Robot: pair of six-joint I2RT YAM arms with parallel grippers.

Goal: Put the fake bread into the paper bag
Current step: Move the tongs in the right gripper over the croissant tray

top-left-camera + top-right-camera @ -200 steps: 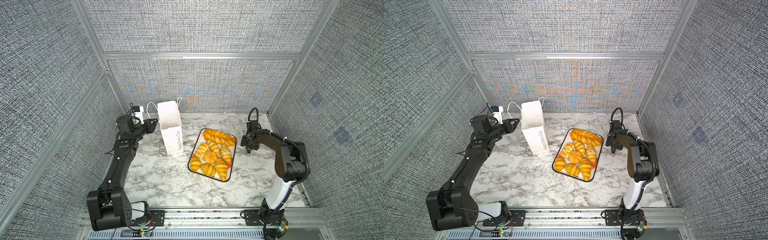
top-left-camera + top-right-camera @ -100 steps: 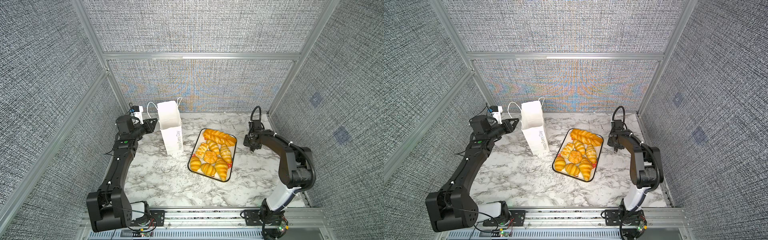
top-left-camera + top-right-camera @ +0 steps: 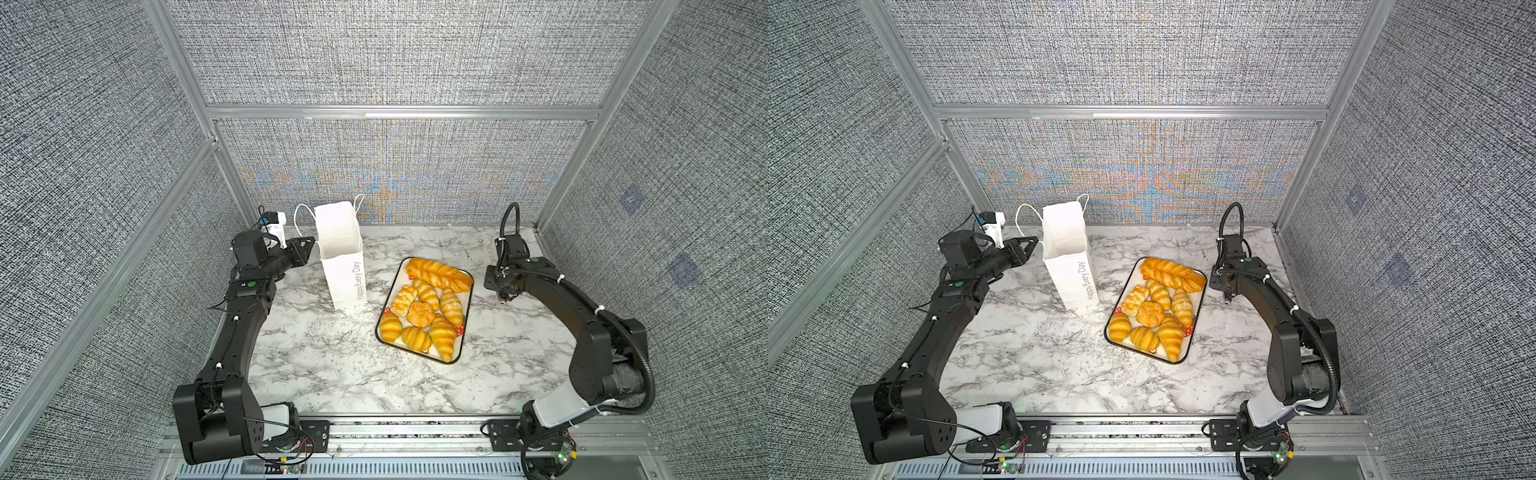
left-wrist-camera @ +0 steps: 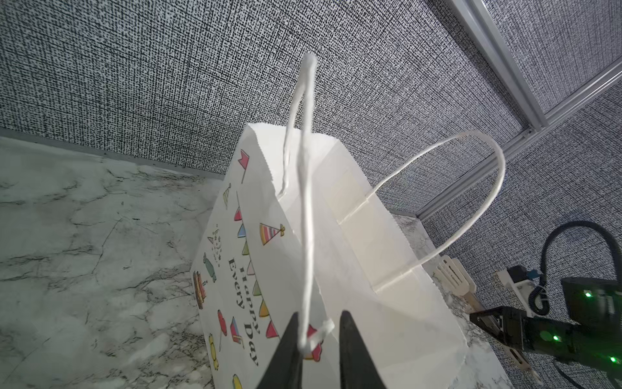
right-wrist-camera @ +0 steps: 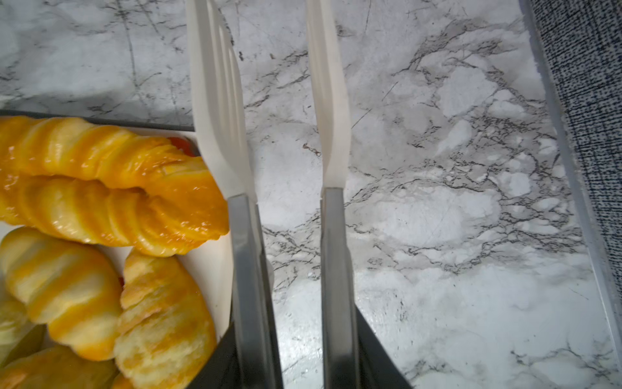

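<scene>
The fake bread (image 3: 424, 311), several glossy golden pastries and one long braided loaf (image 5: 111, 188), lies on a white tray (image 3: 467, 309) right of centre. Left of it the paper bag (image 3: 343, 257) stands upright with its mouth open. My left gripper (image 3: 311, 242) is at the bag's left rim. In the left wrist view it (image 4: 318, 331) is part open around a cord handle. My right gripper (image 3: 505, 297) hangs just right of the tray's far corner. It (image 5: 296, 336) is shut on white tongs (image 5: 333, 235), whose tips stand apart over bare marble.
The marble table (image 3: 332, 365) is boxed in by grey fabric walls and aluminium posts (image 3: 548, 208). The bag stands near the back wall. A metal rail (image 3: 395, 428) runs along the front edge, between the two arm bases.
My right gripper has squeezed the tongs narrower and risen. The left arm and the bag have not moved.
</scene>
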